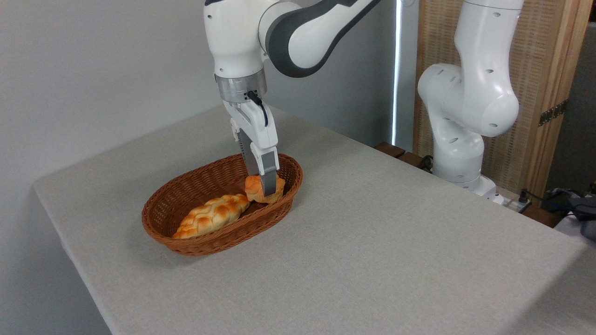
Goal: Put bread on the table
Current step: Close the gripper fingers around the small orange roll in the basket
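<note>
the room behind me is a plain pale grey wall, with a woven panel in a wooden frame off to the right and a bright vertical strip of light beside it. the bench [372,242] fills most of the view, a big rectangle under a light grey-beige cloth, its near left corner running out of the picture at the bottom. my white arm [461,102] rises from beyond the bench's far right edge and arcs over to the left, coming down above the bench's left half. there, nearer the left edge than the right, sits a brown oval wicker basket [186,232]. a long pale braided loaf [212,215] lies along the basket's floor toward its near left end. at the far right end of the basket is the bread [274,190], a small orange-golden bun, tilted a little on the weave, still inside the rim. my end effector [265,186] points straight down, its fingers [268,179] spread wide on either side of the bread; the near finger covers the bun's middle.
</note>
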Available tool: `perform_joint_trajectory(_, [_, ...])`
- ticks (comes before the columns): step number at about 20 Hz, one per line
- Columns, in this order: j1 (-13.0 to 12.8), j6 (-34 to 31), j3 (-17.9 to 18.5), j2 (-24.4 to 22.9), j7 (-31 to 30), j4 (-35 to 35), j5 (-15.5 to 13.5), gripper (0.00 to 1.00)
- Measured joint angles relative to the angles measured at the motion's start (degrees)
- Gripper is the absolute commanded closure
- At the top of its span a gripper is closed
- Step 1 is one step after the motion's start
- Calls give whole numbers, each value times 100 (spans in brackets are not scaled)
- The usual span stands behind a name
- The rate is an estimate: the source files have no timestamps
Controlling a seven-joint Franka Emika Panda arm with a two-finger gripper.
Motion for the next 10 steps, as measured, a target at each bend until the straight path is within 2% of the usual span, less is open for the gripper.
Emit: perform_joint_trajectory(10, [-11, 0, -2, 0, 0, -88, -79, 1])
